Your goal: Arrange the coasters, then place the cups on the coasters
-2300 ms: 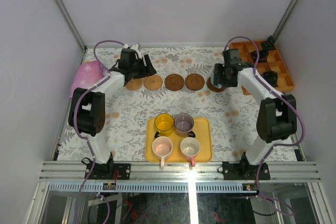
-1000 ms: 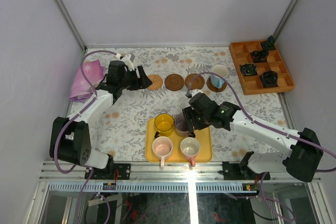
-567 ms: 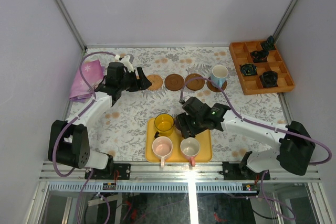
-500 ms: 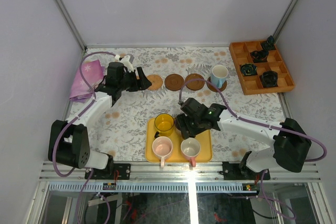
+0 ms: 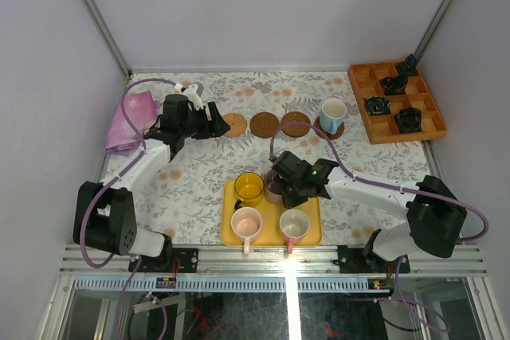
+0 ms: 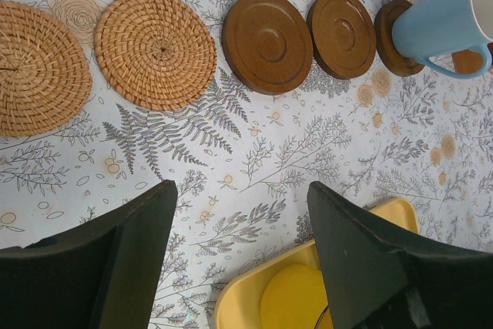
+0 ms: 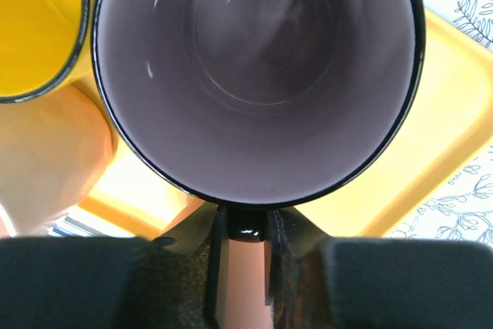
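Five coasters lie in a row: two tan woven ones [image 6: 38, 67] [image 6: 154, 48] and three dark brown ones [image 6: 267, 40] [image 6: 343, 22] [image 6: 385, 40]. A light blue cup [image 5: 332, 111] stands on the rightmost one. My left gripper [image 5: 209, 123] hangs open above the table near the tan coasters, holding nothing. On the yellow tray [image 5: 312, 197] are a yellow cup [image 5: 249, 186], a purple-grey cup [image 7: 258, 75] and two pink cups [image 5: 246, 221] [image 5: 294, 223]. My right gripper [image 7: 246, 267] is shut on the purple-grey cup's handle.
An orange compartment tray [image 5: 374, 121] with dark small items sits at the back right. A pink cloth [image 5: 131, 117] lies at the back left. The yellow tray lies to the front right of my left gripper's fingers [image 6: 131, 252].
My right arm swung from the light blue cup down to the yellow tray, and its jaws closed on the purple-grey cup's handle. The left arm has risen a little and moved a short way over the table.
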{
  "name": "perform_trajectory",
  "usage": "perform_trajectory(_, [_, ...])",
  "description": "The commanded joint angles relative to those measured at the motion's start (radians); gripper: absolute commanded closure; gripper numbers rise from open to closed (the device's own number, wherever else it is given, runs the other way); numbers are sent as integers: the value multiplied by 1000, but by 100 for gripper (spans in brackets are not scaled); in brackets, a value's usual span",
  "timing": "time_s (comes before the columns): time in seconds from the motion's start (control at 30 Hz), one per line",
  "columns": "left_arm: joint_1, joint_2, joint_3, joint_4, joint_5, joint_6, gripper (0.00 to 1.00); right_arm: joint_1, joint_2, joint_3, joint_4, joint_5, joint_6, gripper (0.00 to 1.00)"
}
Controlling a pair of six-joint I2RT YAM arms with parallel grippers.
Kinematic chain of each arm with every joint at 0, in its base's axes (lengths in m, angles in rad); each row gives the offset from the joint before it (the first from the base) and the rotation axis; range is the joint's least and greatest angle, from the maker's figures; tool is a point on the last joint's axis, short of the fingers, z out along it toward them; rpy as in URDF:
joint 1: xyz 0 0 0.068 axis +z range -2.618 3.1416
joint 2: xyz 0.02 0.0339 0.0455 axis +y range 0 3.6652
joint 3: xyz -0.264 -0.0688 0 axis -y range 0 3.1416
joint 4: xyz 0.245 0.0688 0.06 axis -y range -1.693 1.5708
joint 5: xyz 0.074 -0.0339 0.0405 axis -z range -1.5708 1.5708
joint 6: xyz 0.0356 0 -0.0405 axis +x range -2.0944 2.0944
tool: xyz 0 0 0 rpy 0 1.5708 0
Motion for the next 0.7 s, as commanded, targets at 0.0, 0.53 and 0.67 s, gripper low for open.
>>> perform_trajectory(0.0, [3, 9, 25, 9, -12, 20, 31, 5, 2, 17, -23, 44, -9, 100])
perform_trajectory(0.53, [2, 13, 35, 14, -30, 23, 31, -22, -42, 215, -125, 477, -44, 100])
perform_trajectory(0.67, [3, 19, 37, 23, -41, 21, 31, -108, 20, 301, -96, 473, -95, 100])
